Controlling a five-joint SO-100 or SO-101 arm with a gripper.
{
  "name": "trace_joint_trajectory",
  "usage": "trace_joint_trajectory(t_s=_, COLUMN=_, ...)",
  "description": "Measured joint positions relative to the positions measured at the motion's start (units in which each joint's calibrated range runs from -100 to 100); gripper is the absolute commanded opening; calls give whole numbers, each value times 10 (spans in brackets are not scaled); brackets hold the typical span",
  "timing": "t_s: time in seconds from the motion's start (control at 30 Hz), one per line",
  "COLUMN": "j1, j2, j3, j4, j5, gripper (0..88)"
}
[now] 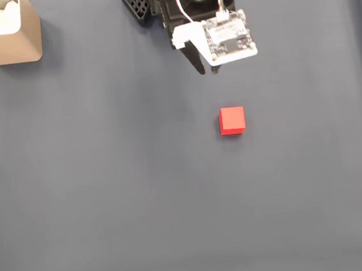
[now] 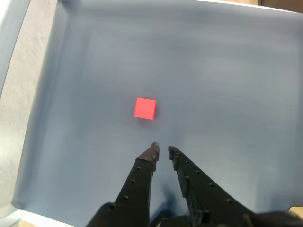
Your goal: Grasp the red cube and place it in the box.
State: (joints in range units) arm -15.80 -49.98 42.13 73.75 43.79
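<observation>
In the fixed view we see the red cube (image 1: 232,120) lying a little right of centre on the dark grey-blue surface (image 1: 109,193), flat on one face and alone, with nothing touching it. The pincer (image 1: 205,69) sits in the upper middle of that frame, above the cube as the picture runs, and slightly to its left. A white circuit board (image 1: 229,36) rides on the arm just right of the dark fingertips. The cube and the pincer are clearly apart, with bare surface between them.

The box (image 1: 5,32) stands in the upper left corner of the fixed view, its tan walls upright and its white inside partly seen. It is well apart from both the cube and the pincer, far across the frame from them.

In the wrist view we find the pincer (image 2: 162,151) coming in from the lower edge, its two dark perforated fingers (image 2: 139,182) running upward and converging. Their tips are nearly together, only a thin gap between them, and they pinch nothing. The red cube (image 2: 145,108) lies just above the tips in this frame, a little to the left of the line between them, near the middle of the picture. A strip of surface separates cube and fingertips. A pale floor shows along the left edge of this view.
</observation>
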Motion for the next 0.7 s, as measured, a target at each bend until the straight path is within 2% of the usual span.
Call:
trace_joint_trajectory(t_s=0.33, j1=-21, j2=84, j3=-34, j4=-2, j5=-29, gripper=82)
trace_joint_trajectory(t_s=0.7, j1=-26, j2=163, j3=-48, j4=-57, j5=-46, gripper=143)
